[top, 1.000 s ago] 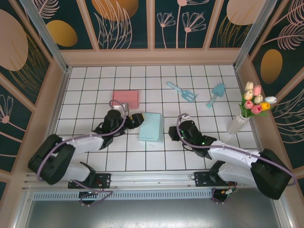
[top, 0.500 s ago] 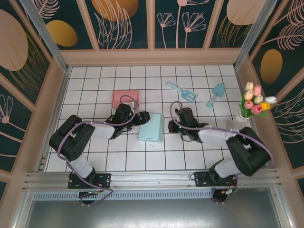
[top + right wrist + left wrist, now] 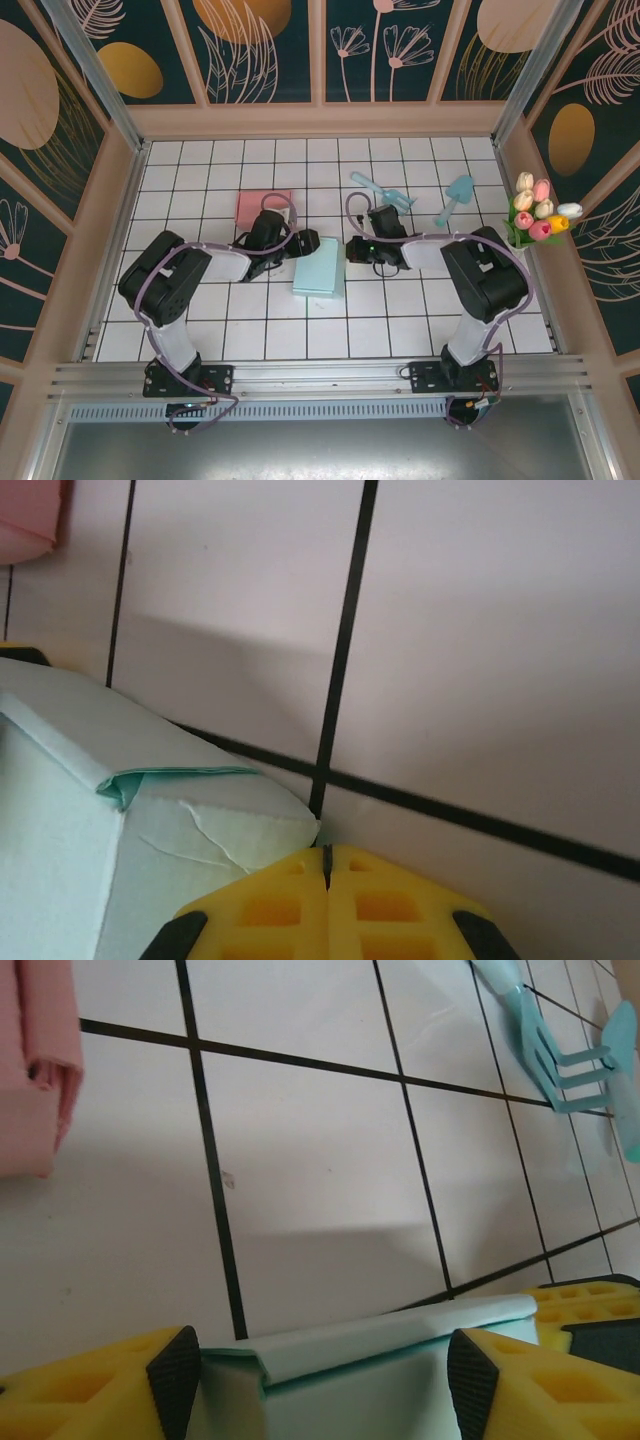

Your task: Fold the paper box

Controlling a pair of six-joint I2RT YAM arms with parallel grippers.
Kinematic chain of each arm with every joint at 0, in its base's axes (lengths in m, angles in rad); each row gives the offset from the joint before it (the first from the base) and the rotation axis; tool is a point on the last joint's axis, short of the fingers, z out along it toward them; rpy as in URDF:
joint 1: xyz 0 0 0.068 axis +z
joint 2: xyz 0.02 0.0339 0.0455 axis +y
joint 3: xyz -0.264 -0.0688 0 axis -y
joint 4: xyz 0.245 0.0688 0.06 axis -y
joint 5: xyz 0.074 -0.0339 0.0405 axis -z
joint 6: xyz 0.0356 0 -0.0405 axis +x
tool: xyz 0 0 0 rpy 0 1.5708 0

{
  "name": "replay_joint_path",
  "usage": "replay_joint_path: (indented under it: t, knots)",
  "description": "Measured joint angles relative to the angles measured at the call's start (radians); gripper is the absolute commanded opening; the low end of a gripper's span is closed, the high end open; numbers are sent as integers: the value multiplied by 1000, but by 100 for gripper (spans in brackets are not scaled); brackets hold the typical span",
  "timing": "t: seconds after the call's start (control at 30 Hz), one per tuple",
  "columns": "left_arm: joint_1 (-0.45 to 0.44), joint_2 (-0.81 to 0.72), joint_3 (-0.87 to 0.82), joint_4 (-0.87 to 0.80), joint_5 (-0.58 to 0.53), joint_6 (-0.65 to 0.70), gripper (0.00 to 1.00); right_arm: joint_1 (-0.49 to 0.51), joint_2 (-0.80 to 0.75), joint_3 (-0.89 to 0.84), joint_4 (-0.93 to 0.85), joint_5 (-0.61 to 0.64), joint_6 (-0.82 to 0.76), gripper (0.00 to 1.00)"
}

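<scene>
The light teal paper box point(image 3: 320, 266) lies flat on the white tiles at mid-table. My left gripper point(image 3: 303, 243) is at its far left corner. In the left wrist view the left gripper point(image 3: 325, 1385) is open, its black-padded fingers point(image 3: 175, 1380) astride the box's folded far edge point(image 3: 380, 1335). My right gripper point(image 3: 352, 250) is at the box's far right corner. Seen from the right wrist, the right gripper point(image 3: 327, 865) is shut with its yellow tips pressed together, holding nothing, right beside the box's torn corner flap point(image 3: 240, 825).
A pink folded box point(image 3: 262, 207) lies just beyond the left gripper, also seen as the pink box point(image 3: 35, 1060) in the left wrist view. A teal rake point(image 3: 383, 192) and teal trowel point(image 3: 455, 198) lie at the back right. A vase of tulips point(image 3: 525, 225) stands by the right wall.
Both arms have stretched forward, carrying the grippers from the box's sides to its far corners. The right gripper has closed in on the box's right corner.
</scene>
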Motion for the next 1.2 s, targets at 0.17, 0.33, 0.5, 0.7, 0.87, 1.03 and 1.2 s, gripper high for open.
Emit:
replay_joint_path:
  t: [0.17,0.33,0.5,0.7,0.87,1.03,1.2]
  knots:
    - [6,41,19,52,19,-9,65,-12,25,21,2,-46,-14,0]
    - [-20,77,50,91,3,-20,65,-13,61,51,9,-90,-21,0]
    - [-38,93,72,94,-43,-35,65,-21,68,58,0,-109,-18,0]
    - [-58,78,68,76,-95,-45,67,-16,40,21,35,-76,5,0]
    - [-67,21,-11,91,-77,-83,70,11,-26,-45,42,-2,6,0]
    - [-63,-64,-72,87,-64,-99,72,32,-96,-121,43,41,14,0]
    - [-63,-189,-136,88,-74,-99,72,35,-208,-218,14,84,37,0]
